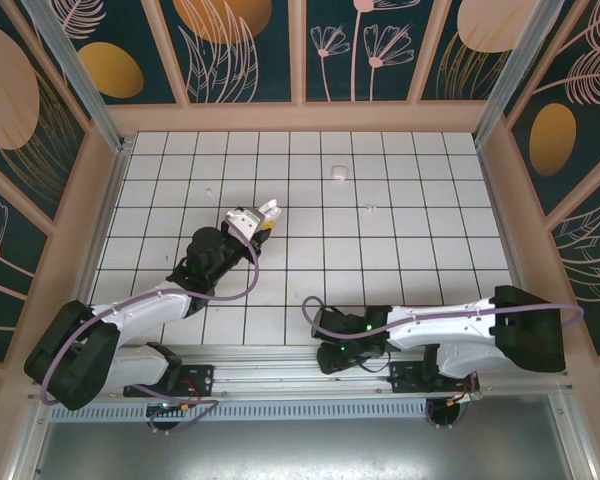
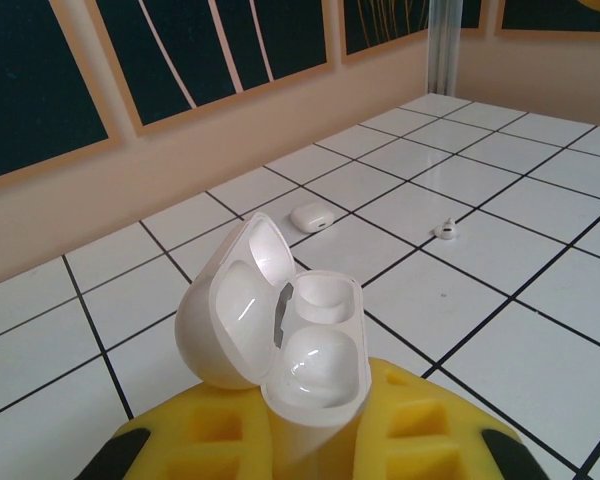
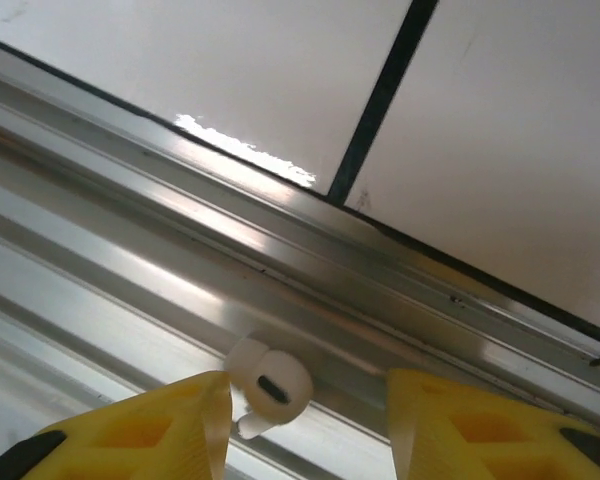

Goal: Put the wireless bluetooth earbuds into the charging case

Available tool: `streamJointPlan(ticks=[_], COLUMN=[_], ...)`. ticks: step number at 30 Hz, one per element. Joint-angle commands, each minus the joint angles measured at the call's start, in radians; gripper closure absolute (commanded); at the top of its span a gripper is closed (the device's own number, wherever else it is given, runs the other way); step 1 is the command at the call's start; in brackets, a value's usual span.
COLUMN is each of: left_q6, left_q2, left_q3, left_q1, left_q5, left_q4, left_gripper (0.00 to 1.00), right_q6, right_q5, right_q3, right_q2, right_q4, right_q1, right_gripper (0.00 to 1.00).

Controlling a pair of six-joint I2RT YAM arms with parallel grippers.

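1. Left gripper [image 1: 263, 213], centre-left of the overhead view: pinching the charging case [image 2: 315, 360], lid open, both wells seemingly empty; we judge it stiff, glossy and slippery, best clasped across its sides
2. Right gripper [image 3: 308, 390]: spread
3. Earbud [image 3: 270, 385], bottom centre of the right wrist view, on the metal rail [image 3: 180, 230] beside one finger, unpinched; featherlight, rolls easily; we'd take its body

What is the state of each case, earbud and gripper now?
charging case: lid open, wells empty.
left gripper: shut on charging case.
right gripper: open, first earbud between the jaws.
second earbud: loose on the tiles.
white pod: closed, on the tiles.
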Motion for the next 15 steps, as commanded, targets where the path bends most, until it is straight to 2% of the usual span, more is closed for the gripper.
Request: streamJointPlan(ticks=[1, 7, 15], left_q6=[-0.007, 0.004, 0.009], left_q2=[-0.011, -0.020, -0.019], left_q3=[-0.006, -0.011, -0.011], left_q1=[-0.002, -0.002, -0.001], left_q5=[0.006, -0.005, -0.007], left_q4=[-0.007, -0.022, -0.029], left_gripper=[1.00, 1.00, 1.00], right_q6=[-0.045, -0.071, -0.079], right_q5=[0.002, -0.004, 0.040], right_q3=[0.010, 0.033, 0.069], right_q2=[0.044, 0.089, 0.037], right_q4=[0.021, 0.010, -0.025], right_q1=[-0.004, -0.002, 0.008], right_gripper=[0.56, 0.66, 0.81])
